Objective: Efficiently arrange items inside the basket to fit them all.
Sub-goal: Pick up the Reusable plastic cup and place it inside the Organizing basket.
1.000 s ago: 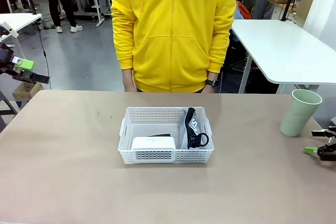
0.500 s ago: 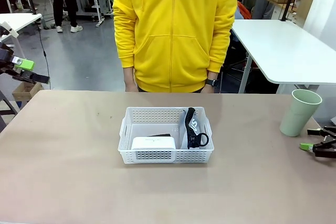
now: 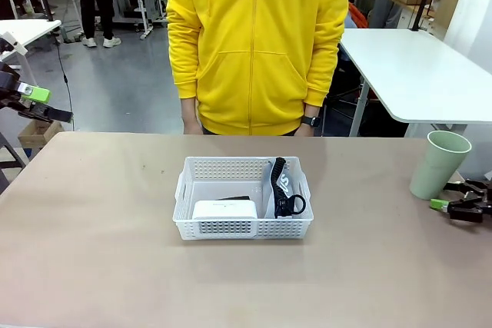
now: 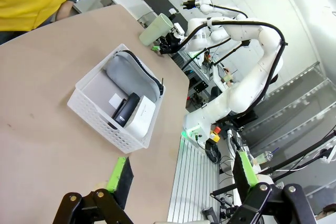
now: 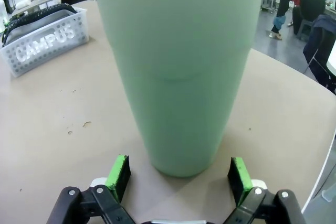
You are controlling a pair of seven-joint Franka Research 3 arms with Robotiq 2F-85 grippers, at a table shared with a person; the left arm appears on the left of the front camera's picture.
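The white lattice basket (image 3: 243,228) sits mid-table. Inside it lie a white boxy device (image 3: 224,210), a dark stapler (image 3: 235,198) behind it and the grey CAMPUS pouch (image 3: 281,185) standing along the right wall. A pale green cup (image 3: 439,165) stands upright at the table's right edge. My right gripper (image 3: 447,197) is open low beside the cup's base. In the right wrist view the cup (image 5: 178,72) stands just ahead of the right gripper (image 5: 178,174), its pads at either side and apart from it. My left gripper (image 3: 38,104) hangs open off the table's left; the left wrist view shows the left gripper (image 4: 181,171) holding nothing.
A person in a yellow hoodie (image 3: 254,44) stands at the far side, hands down. From the left wrist the basket (image 4: 100,124) and the cup (image 4: 156,29) show across bare tabletop. Another white table (image 3: 415,74) stands at the back right.
My right gripper has slid left along the table toward the cup's base. The left arm, the basket and its contents have not moved.
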